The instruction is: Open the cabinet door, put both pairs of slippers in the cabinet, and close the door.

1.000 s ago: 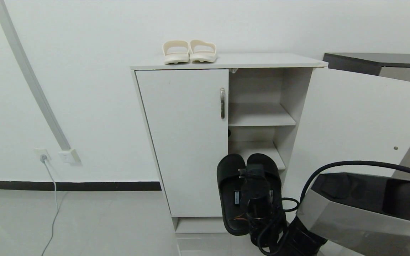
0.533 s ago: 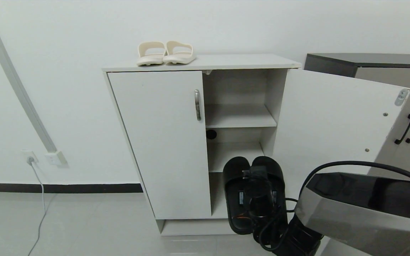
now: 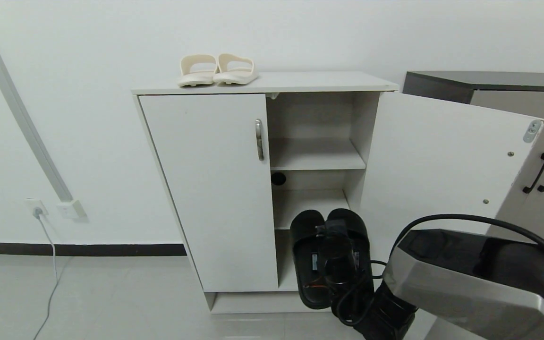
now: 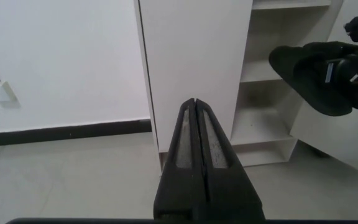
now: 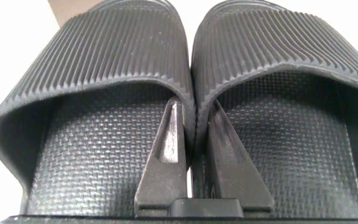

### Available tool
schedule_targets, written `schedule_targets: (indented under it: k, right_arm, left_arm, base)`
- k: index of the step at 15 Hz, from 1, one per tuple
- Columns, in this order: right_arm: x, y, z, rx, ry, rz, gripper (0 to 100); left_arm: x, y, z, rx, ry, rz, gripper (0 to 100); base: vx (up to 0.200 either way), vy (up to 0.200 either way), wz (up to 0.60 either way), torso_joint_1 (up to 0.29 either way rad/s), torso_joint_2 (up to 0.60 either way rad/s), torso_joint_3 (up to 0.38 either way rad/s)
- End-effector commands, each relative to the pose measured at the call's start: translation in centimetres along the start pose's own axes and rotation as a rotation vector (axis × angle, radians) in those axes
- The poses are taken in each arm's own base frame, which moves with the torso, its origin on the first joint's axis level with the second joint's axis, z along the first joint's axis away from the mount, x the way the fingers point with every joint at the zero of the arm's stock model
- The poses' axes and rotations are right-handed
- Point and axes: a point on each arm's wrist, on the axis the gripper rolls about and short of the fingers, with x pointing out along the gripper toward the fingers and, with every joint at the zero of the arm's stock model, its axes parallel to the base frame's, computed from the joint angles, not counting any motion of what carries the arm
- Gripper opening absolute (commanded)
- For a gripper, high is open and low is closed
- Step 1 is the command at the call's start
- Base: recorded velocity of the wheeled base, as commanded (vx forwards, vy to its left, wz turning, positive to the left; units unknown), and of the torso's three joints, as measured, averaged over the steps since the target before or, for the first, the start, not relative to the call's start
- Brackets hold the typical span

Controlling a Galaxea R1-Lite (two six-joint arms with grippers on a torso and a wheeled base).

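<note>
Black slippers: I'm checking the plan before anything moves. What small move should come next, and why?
Probably push the right tool forward to carry the black slippers onto the lower shelf: it pinches both by their inner edges in front of that shelf, and the right door stands wide open.

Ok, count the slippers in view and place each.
4. Two cream foam slippers lie side by side atop the white cabinet; two black rubber slippers are pinched together by the jaws of the right gripper before the open side. The closed left door may hide more.

Black slippers (image 3: pixel 306 236) before cabinet (image 3: pixel 206 189), cream slippers (image 3: pixel 217 70) atop
</note>
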Motion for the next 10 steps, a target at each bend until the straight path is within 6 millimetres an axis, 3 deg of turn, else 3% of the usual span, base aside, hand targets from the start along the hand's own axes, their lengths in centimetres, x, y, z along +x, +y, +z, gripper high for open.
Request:
schedule_targets:
  k: [1, 10]
  right_arm:
    - [0.7, 0.7, -0.1, 0.0, 0.001, 0.008, 0]
    - [3.4, 1.6, 1.7, 0.091, 0.15, 0.046, 0]
  left_arm:
    - [0.0, 0.0, 0.0, -0.002, 0.002, 0.002, 0]
    - [0.0, 0.0, 0.0, -0.002, 0.002, 0.002, 0]
  base:
    - [0.0, 0.0, 0.0, 0.0, 0.0, 0.0]
    - [0.0, 0.0, 0.0, 0.0, 0.0, 0.0]
